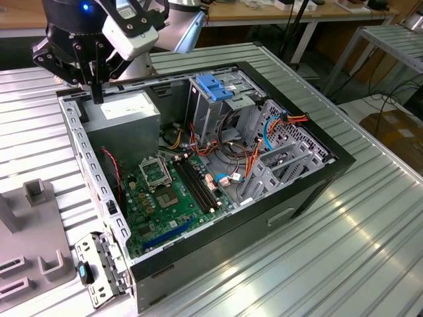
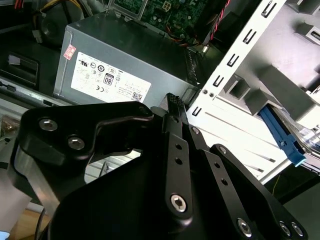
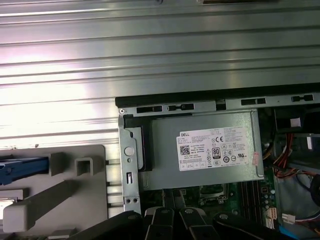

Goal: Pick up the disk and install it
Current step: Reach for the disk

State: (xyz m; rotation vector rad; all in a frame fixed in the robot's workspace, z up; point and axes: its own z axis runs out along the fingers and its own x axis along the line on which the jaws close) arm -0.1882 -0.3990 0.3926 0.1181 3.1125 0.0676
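Where the arm is hanging: in the exterior view the arm (image 1: 86,20) is reaching down from above. It is hanging over the corner of the open computer case (image 1: 317,173) on the exterior view's left, with its wrist pointing straight down.
Gripper: the gripper (image 1: 97,89) is hovering just above the big grey box with a white label (image 1: 122,113), and is touching nothing that I can make out.
Fingers: in both wrist views the black fingers (image 2: 172,107) are pressing together tip to tip and are gripping nothing.
Disk: the disk (image 3: 22,169) is lying outside the case in a grey holder (image 3: 75,197). The holder is standing on the ribbed metal table (image 1: 344,257) just beside the case's side wall, and the disk is sitting apart from the gripper.
Disk's long axis: in the first wrist view its blue rail (image 2: 282,137) is running crosswise to the case's side wall, with one end pointing toward that wall. The rest of the disk is running out of the picture, so I cannot tell its full lie.
Inside the case: the green board (image 1: 165,198) is lying flat on the floor. The tall metal cage (image 1: 201,112), topped by a blue latch (image 1: 215,87), is standing next to the grey box.
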